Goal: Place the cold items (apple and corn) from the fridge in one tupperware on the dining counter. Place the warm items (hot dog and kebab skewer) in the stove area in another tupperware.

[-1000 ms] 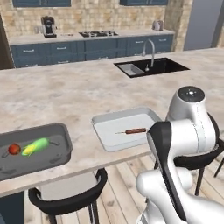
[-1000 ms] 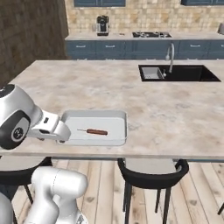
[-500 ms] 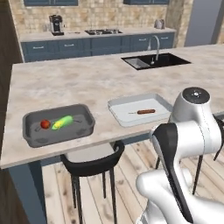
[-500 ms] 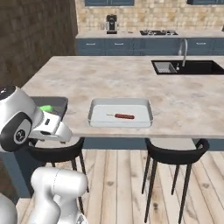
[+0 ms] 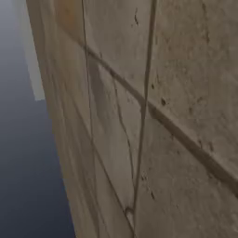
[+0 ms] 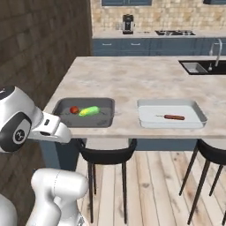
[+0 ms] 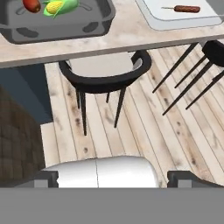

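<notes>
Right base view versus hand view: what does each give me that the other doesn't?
Right base view adds the coffee machine, stove and sink beyond the counter. Hand view adds the open gripper over the plank floor. Both share the dark tupperware holding apple and corn, the white tupperware holding the kebab skewer, and the black stool.

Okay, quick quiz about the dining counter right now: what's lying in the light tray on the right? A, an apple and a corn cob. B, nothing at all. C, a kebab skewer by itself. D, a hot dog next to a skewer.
C: the light tray holds just the kebab skewer, while the apple and corn lie in the dark tray.
</notes>
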